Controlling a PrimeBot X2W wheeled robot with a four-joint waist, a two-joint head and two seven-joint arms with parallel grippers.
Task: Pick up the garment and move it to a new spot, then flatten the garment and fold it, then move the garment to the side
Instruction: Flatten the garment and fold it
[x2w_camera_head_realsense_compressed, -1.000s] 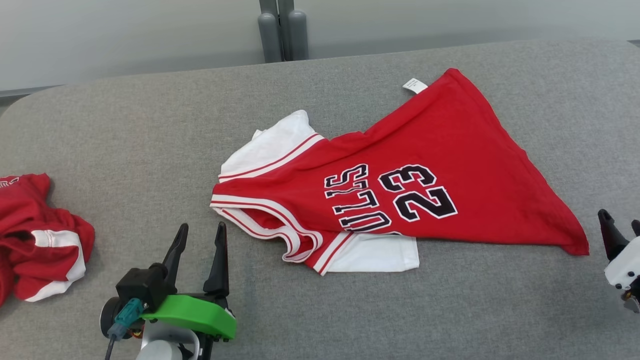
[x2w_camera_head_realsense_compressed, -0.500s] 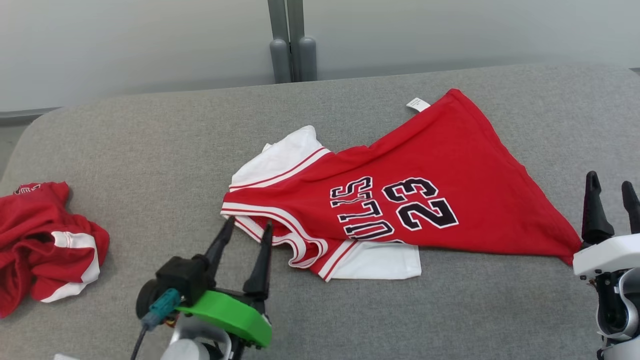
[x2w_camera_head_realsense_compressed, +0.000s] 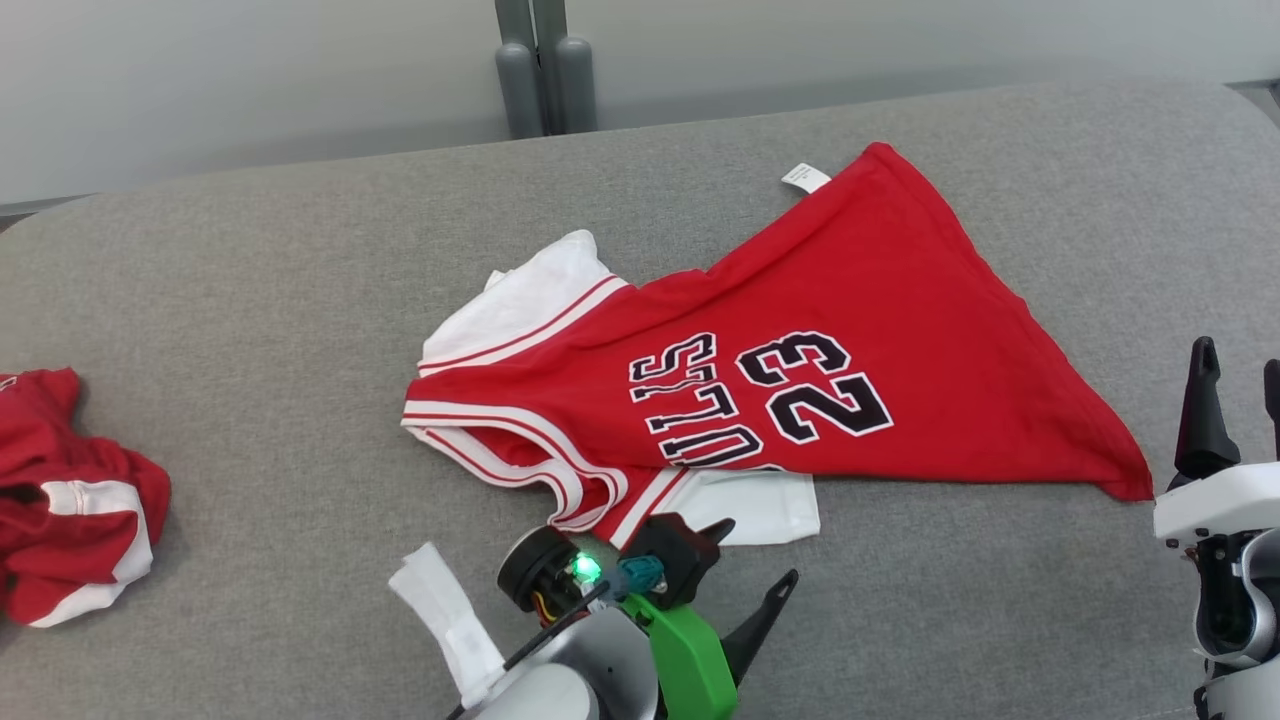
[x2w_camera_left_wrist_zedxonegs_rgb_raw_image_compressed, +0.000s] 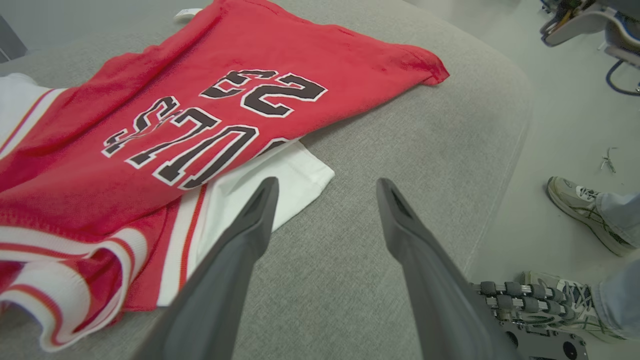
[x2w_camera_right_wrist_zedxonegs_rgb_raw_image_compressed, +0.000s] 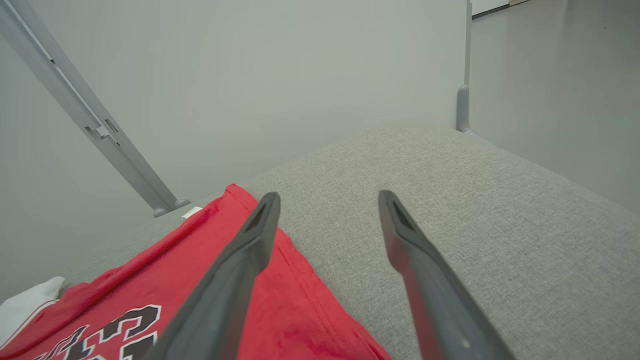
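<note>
The red garment (x2w_camera_head_realsense_compressed: 850, 330) lies rumpled, number side up, at the centre of the grey tabletop (x2w_camera_head_realsense_compressed: 250, 300). Left hand (x2w_camera_head_realsense_compressed: 757, 552): fingers spread, empty, just beside the garment's near edge. Right hand (x2w_camera_head_realsense_compressed: 1240, 355): fingers spread, empty, near the garment's right corner

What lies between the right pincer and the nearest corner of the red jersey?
Nothing: in the head view a bare strip of grey fabric surface separates the open right pincer from the corner of the red number-23 jersey.
</note>
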